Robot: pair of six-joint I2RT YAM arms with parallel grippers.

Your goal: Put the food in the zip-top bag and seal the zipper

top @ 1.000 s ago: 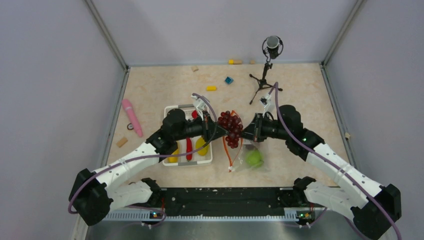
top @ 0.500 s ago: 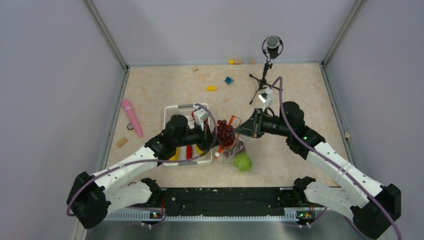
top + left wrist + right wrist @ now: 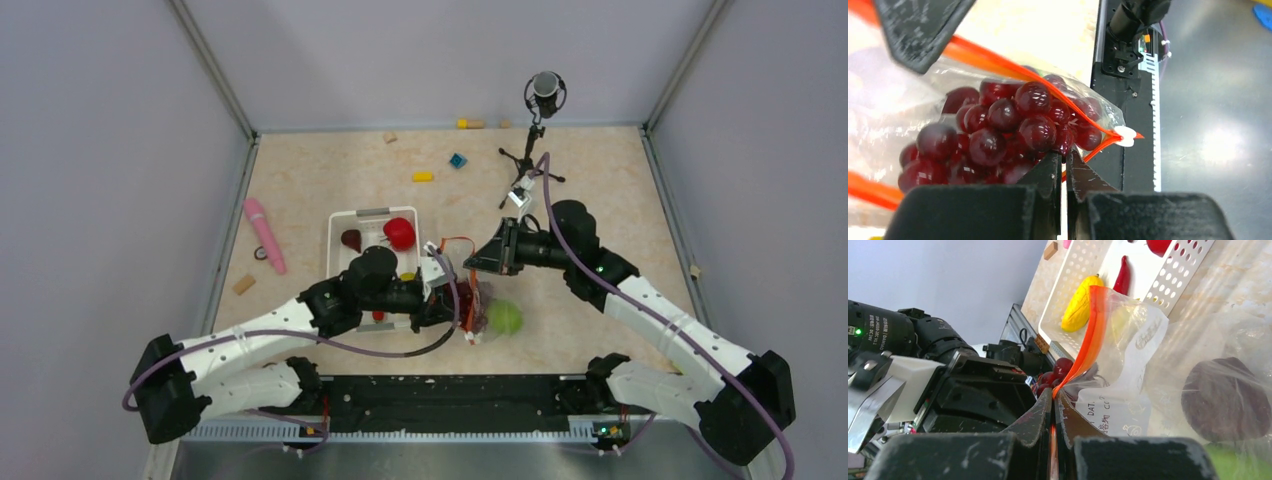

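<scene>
From above, the crinkly bag point(image 3: 492, 308) sits just right of the perforated basket point(image 3: 345, 218), with open counter point(image 3: 610, 190) beyond. On left wrist, my left gripper point(image 3: 1064, 161) pinches the film by the glossy round grapes point(image 3: 998, 130) inside. On right wrist, my right gripper point(image 3: 1053, 401) clamps the orange zipper point(image 3: 1093, 330).

White basket point(image 3: 332, 243), pink stick point(image 3: 264, 235), microphone tripod point(image 3: 527, 160), yellow block point(image 3: 423, 177).

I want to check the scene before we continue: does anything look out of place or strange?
Nothing looks spilled or broken. Only stray items lie away from the work: a pink stick left of the white basket, and a yellow block and a blue block toward the far wall.
</scene>
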